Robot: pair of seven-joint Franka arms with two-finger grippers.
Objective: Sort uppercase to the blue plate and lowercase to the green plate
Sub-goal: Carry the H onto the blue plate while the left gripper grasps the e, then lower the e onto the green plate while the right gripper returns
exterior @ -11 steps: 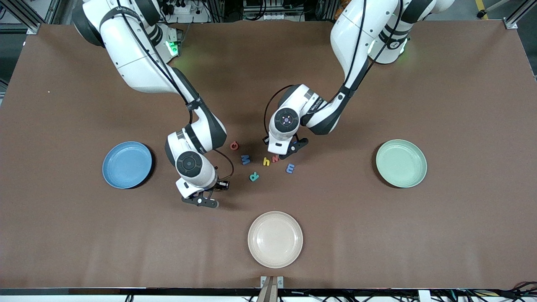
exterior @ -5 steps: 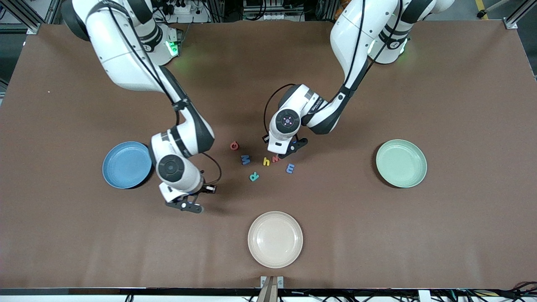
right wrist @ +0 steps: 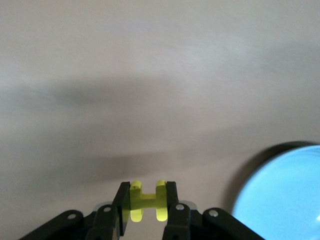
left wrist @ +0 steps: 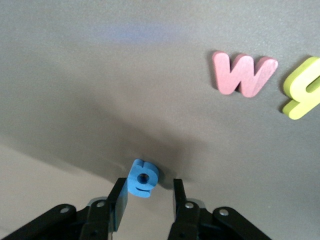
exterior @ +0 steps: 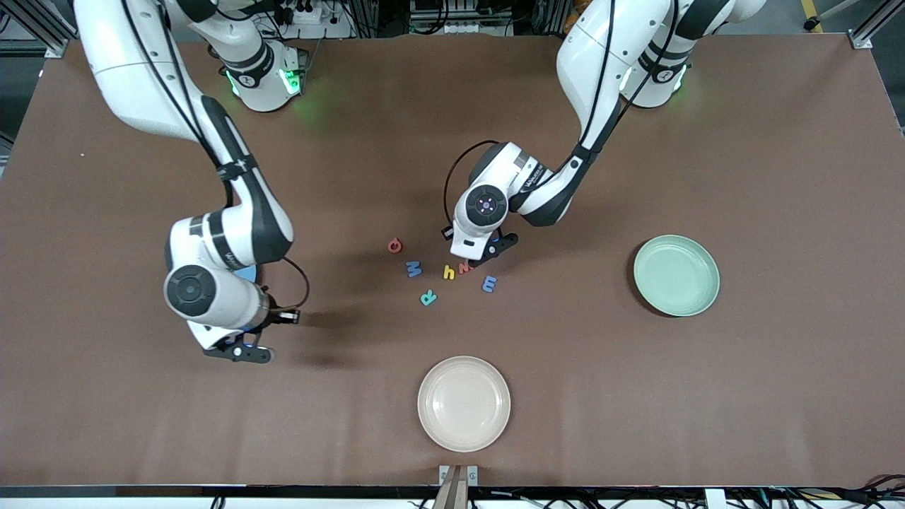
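My right gripper point(right wrist: 145, 200) pinches the yellow H point(right wrist: 145, 199), held up just beside the blue plate point(right wrist: 282, 195). My left gripper point(left wrist: 149, 197) is spread around the blue a point(left wrist: 142, 177) on the table, near the red w point(left wrist: 243, 73); the green plate point(exterior: 676, 275) sits toward my left arm's end.

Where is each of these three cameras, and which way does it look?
Front view: high, facing both arms, over table, plates, letters.
Left wrist view: on the left arm, looking down past left gripper at blue a, red w.
Right wrist view: on the right arm; right gripper holds yellow H beside blue plate.
Shared: red w.
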